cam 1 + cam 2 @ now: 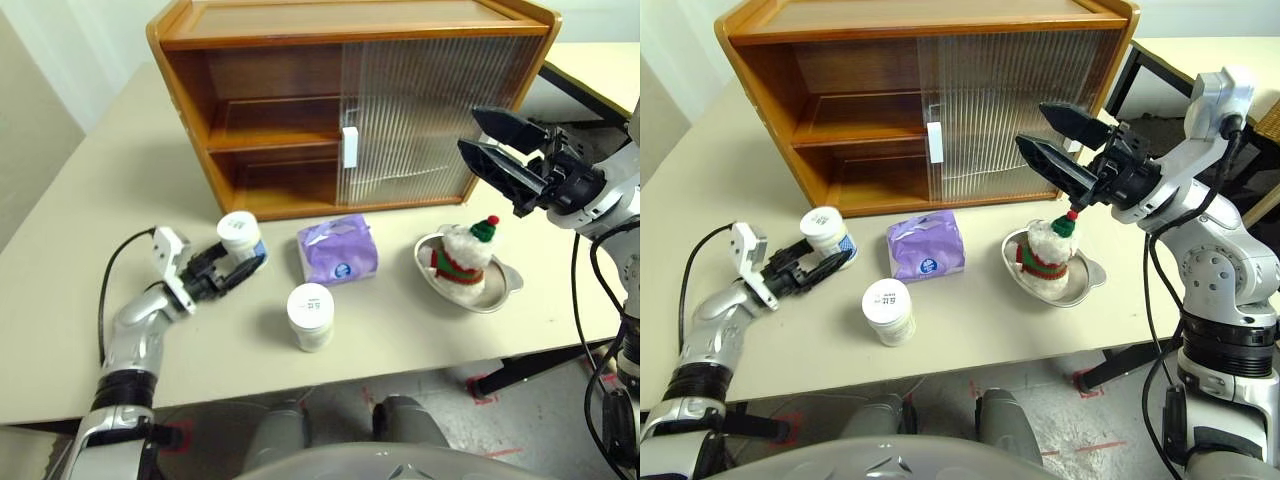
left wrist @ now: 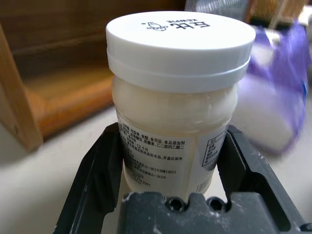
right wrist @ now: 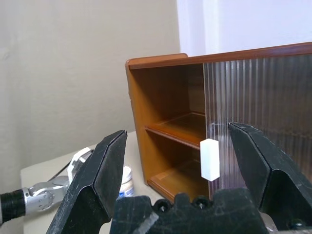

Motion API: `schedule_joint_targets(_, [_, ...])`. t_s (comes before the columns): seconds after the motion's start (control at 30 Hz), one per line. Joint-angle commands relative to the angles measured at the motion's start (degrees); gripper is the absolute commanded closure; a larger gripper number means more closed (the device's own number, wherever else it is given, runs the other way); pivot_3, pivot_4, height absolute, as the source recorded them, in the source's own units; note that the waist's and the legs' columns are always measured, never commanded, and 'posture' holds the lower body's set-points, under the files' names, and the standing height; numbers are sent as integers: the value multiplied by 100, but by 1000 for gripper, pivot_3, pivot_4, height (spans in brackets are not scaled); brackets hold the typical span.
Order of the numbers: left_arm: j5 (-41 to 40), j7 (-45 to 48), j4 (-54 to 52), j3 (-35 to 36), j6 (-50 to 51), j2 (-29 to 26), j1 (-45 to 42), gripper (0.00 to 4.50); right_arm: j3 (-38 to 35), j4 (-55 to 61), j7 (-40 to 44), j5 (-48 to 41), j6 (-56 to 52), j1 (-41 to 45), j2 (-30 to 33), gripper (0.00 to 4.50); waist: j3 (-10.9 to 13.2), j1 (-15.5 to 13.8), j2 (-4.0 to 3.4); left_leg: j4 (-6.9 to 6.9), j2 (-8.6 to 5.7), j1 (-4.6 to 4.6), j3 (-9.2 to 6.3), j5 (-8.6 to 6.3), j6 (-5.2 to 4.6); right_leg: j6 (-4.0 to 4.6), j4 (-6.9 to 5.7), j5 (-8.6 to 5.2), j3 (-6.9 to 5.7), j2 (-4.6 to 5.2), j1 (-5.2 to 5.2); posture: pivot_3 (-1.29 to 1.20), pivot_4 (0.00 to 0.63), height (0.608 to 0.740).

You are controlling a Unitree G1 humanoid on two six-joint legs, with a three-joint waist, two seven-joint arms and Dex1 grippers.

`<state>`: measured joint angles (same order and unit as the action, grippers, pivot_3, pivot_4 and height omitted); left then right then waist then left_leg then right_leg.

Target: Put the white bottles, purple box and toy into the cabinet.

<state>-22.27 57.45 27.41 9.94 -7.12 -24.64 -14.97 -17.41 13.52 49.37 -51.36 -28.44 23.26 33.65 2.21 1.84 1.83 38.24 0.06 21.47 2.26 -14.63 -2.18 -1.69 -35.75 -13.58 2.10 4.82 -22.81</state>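
Bottles point(image 1: 240, 238) point(image 1: 311, 316), box point(image 1: 337, 250), toy point(image 1: 465, 252) in dish point(image 1: 502, 282) crowd the table's point(image 1: 70, 300) middle before the cabinet point(image 1: 350, 100); left claw point(image 1: 236, 266) grips one bottle, right claw point(image 1: 490, 140) gapes empty.

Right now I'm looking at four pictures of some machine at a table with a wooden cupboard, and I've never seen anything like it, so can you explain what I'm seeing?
This is a two-armed humanoid robot; each arm ends in a gripper with two black fingers. Two pictures come from cameras in its head, looking down over the pale table. The other two come from cameras on its wrists, looking along the fingers.

At the back stands an orange-brown wooden cabinet, its left half open, its right half behind ribbed translucent doors. In front lie a soft lilac packet, a small white plastic bottle with a wide cap, and a fluffy white plush toy with a green hat sitting in a shallow silver metal dish.

The left gripper has its fingers around a second white bottle. The right gripper is raised, open and empty.
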Motion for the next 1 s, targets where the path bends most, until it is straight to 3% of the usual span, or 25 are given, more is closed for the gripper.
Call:
schedule_joint_targets(0.03, [160, -373, -339, -172, 306, 63, -341, 1433, 1, 33, 33, 19, 46, 12, 2, 0, -1, 18, 1, 0, -2, 0, 0, 0, 0, -3, 3, 2, 1, 0, 1, -65, 0, 740])
schedule_joint_targets(0.4, [485, -1513, -188, -297, 737, 503, -1024, 1433, -57, 148, -32, -2, 55, -123, -27, 0, -1, 24, 4, -2, -8, 2, -1, 7, -13, -16, 7, 10, 12, -11, 1, -87, 0, 740])
schedule_joint_targets(1.0, [1416, -3816, 1108, -347, 254, 1286, -2014, 1433, -77, 187, -64, 7, 81, -192, -61, 0, -1, 27, 9, -1, -20, 7, -1, 9, -16, -36, 26, 24, 18, -9, 8, -100, 0, 740])
